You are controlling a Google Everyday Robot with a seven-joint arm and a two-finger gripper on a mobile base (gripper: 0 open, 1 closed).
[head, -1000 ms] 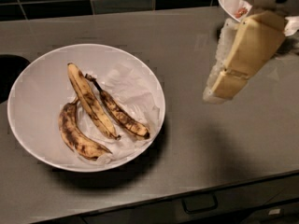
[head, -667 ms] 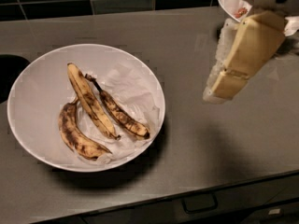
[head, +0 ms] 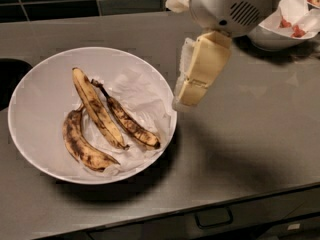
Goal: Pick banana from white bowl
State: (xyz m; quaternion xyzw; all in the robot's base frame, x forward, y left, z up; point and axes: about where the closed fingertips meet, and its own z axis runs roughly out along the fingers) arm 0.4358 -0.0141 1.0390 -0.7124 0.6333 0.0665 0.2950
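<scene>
The banana (head: pixel 97 109), the longest and nearly straight, yellow with brown-black streaks, lies in the middle of the wide white bowl (head: pixel 40 84) on crumpled white paper (head: pixel 142 91). A shorter, curved banana (head: pixel 80 145) lies to its left. A darker, thinner banana with a long stem (head: pixel 131 125) lies to its right. My gripper (head: pixel 184 98) hangs tilted above the counter just outside the bowl's right rim. It holds nothing and is apart from the bananas.
The bowl stands on a dark grey counter (head: pixel 250 144) with a tiled wall behind. A smaller white bowl with red bits (head: pixel 280 31) stands at the back right, partly behind my arm. A dark opening (head: pixel 10 79) lies at the left edge. A drawer handle (head: pixel 214 218) shows below the counter's front edge.
My gripper has moved left from over the counter's right side to the bowl's right rim. The bowl and bananas have not moved.
</scene>
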